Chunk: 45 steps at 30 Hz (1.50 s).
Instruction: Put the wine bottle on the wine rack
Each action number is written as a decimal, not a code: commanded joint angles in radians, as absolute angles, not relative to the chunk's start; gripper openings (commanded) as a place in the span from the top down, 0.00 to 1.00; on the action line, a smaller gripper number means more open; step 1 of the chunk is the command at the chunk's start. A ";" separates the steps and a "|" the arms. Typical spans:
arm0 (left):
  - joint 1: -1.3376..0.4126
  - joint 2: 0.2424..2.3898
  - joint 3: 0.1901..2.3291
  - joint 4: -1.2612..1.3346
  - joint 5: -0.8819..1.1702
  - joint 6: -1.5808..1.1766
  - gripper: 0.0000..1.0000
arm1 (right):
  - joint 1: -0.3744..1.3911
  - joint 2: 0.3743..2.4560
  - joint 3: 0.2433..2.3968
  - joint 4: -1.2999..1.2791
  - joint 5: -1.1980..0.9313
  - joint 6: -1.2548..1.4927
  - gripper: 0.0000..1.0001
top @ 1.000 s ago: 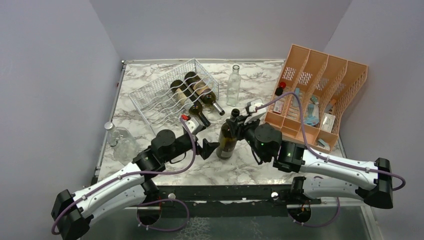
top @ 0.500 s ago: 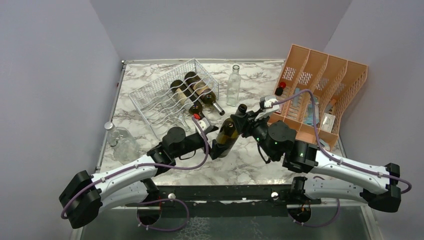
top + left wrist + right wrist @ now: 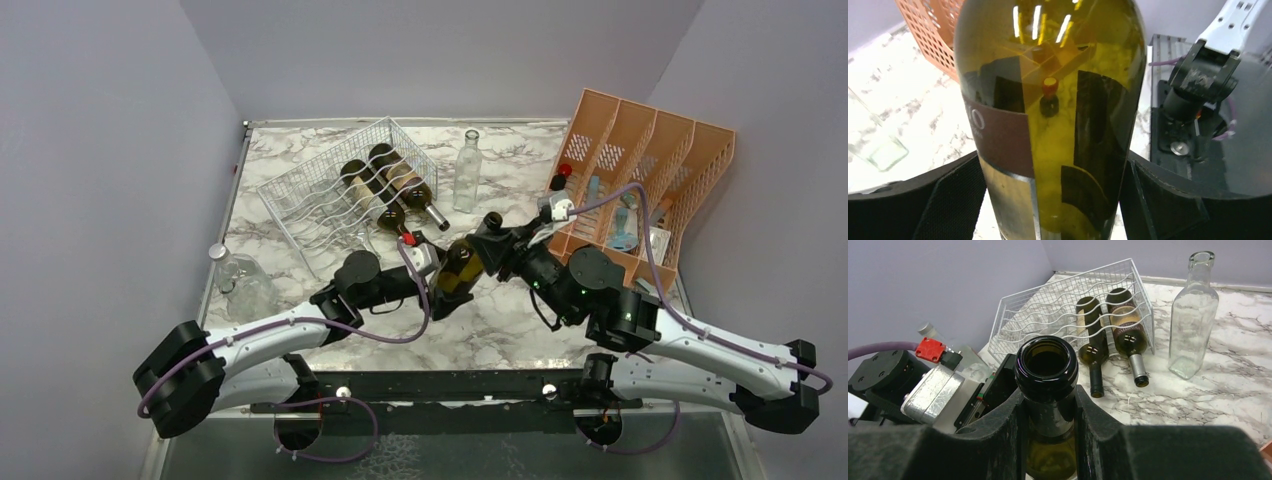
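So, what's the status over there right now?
Right gripper shut on neck of wine bottle, bottle tilted. Left gripper open, straddling its body. Wine rack holds two bottles at one end; other slots free.

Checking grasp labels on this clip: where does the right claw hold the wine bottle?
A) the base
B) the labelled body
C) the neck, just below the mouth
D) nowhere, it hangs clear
C: the right wrist view shows the right claw closed on the neck of the wine bottle, just under its open mouth.
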<state>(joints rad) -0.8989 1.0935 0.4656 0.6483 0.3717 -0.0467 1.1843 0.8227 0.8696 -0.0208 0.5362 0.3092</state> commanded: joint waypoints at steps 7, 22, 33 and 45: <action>-0.896 1.151 0.559 0.708 0.346 0.200 0.95 | 1.189 0.730 0.896 -0.018 0.401 0.349 0.83; -0.897 1.313 0.752 0.709 0.372 0.883 1.00 | 1.189 0.761 1.152 -0.645 0.456 0.423 0.35; -0.897 1.428 0.895 0.708 0.494 1.144 1.00 | 1.189 0.698 1.228 -0.818 0.435 0.475 0.35; -0.896 1.428 0.942 0.655 0.555 1.405 1.00 | 1.189 0.725 1.262 -1.076 0.466 0.618 0.33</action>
